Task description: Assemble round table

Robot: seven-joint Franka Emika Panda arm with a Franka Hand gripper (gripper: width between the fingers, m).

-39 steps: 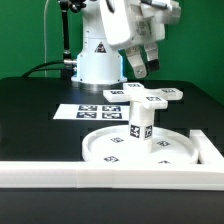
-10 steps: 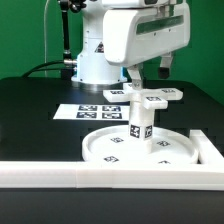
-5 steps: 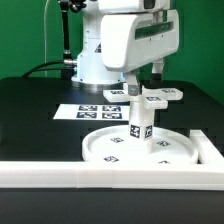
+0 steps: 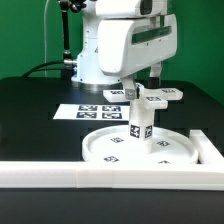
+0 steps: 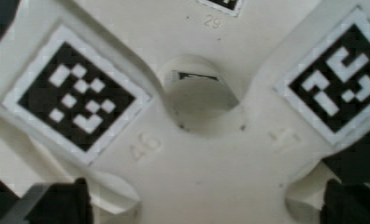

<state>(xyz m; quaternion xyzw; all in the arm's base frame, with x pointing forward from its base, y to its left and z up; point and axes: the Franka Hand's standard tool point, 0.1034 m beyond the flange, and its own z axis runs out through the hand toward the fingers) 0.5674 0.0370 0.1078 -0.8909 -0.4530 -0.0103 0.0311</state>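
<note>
The large rimmed round disc (image 4: 120, 150) lies at the front of the table, with the short thick post (image 4: 139, 125) standing upright on it. The small cross-shaped piece (image 4: 163, 97) lies flat on top of the post. My gripper (image 4: 144, 86) hangs low right over it, open. In the wrist view the cross-shaped piece (image 5: 200, 150) fills the picture, showing two tags and the post's side below, between two arms. My gripper (image 5: 203, 205) straddles it, with a dark fingertip (image 5: 57, 200) at each side of its centre. I cannot tell whether the fingers touch it.
The marker board (image 4: 92, 111) lies flat behind the disc, toward the exterior view's left. Long white border bars run along the front (image 4: 90, 180) and at the exterior view's right (image 4: 207, 146). The robot base (image 4: 92, 62) stands at the back.
The hand has turned to point straight down and come lower over the cross-shaped piece, drifting slightly to the exterior view's left. The disc, post and cross-shaped piece have not moved.
</note>
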